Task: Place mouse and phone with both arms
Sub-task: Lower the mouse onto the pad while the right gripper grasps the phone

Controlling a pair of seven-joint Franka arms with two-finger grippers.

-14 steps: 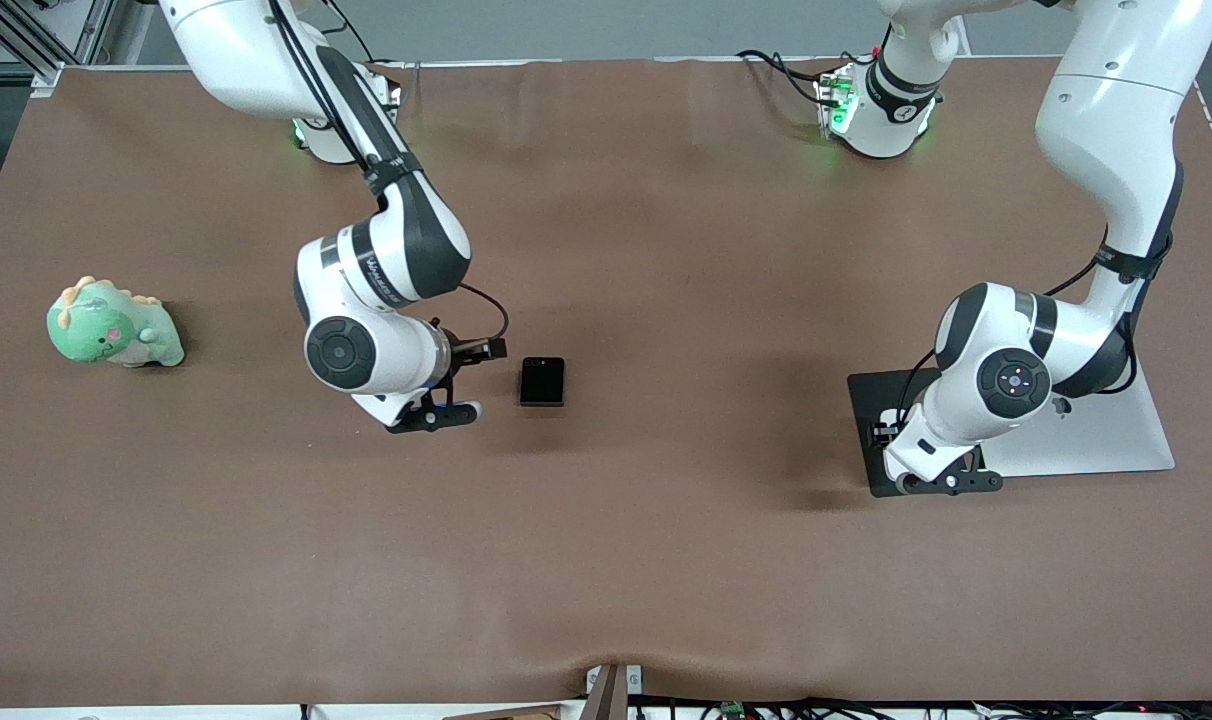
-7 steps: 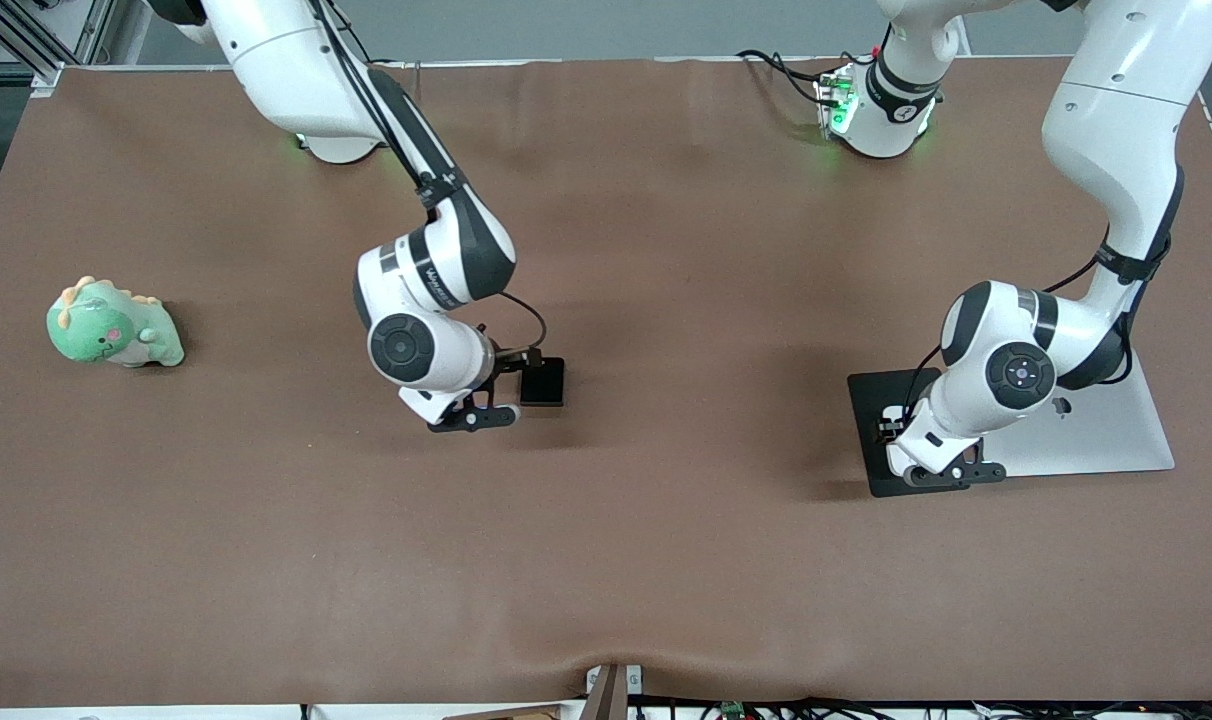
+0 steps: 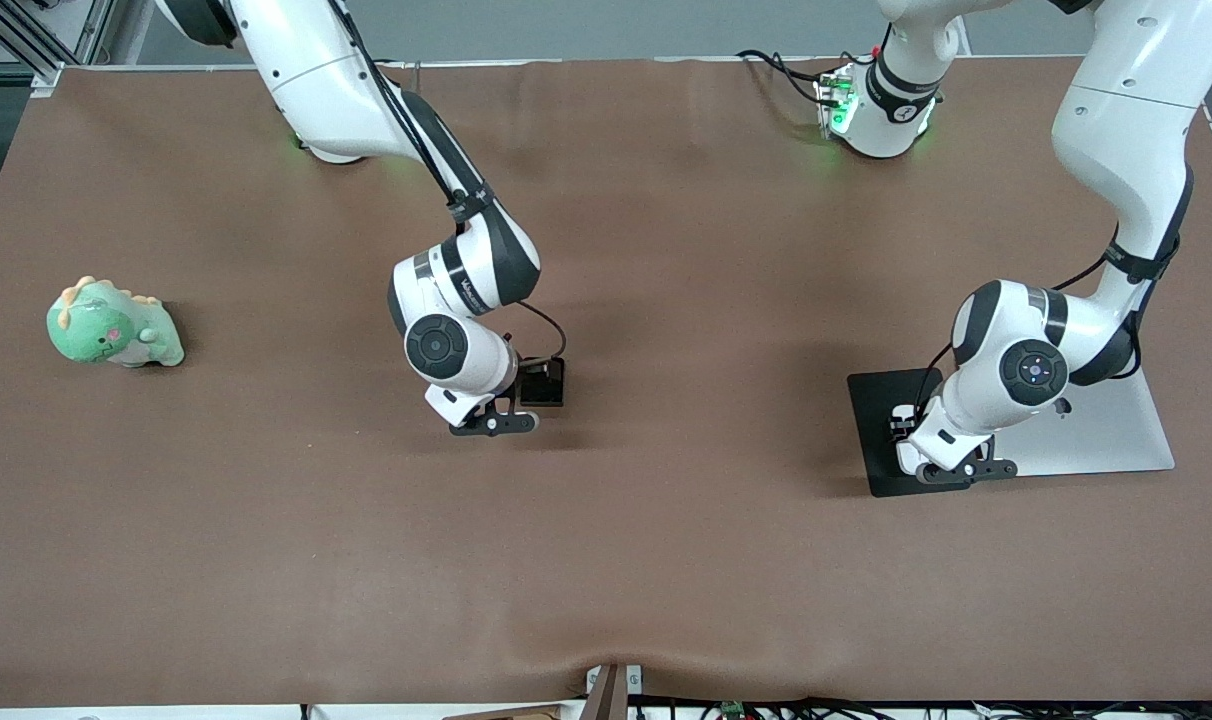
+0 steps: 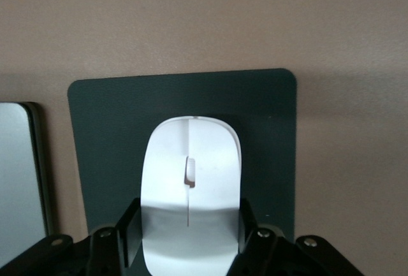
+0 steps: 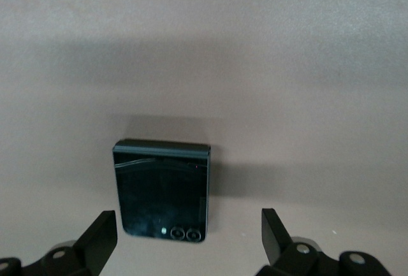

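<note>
Phone first: the small black square folded phone (image 5: 162, 190) lies flat on the brown table cover (image 3: 606, 560), about midway along it. Over the last second the right gripper (image 5: 189, 241) has come down and a little closer and now hangs over the phone with fingers spread wide either side, nothing held; a grasp looks close. The white oval mouse (image 4: 190, 183) is pinched in the left gripper (image 4: 188, 234), which has drifted slightly over the dark grey rectangular pad (image 4: 102, 136) beside the silver slab (image 3: 1116, 430) toward the left arm's end. A green plush dinosaur (image 3: 113, 325) sits near the cover's edge at the right arm's end.
</note>
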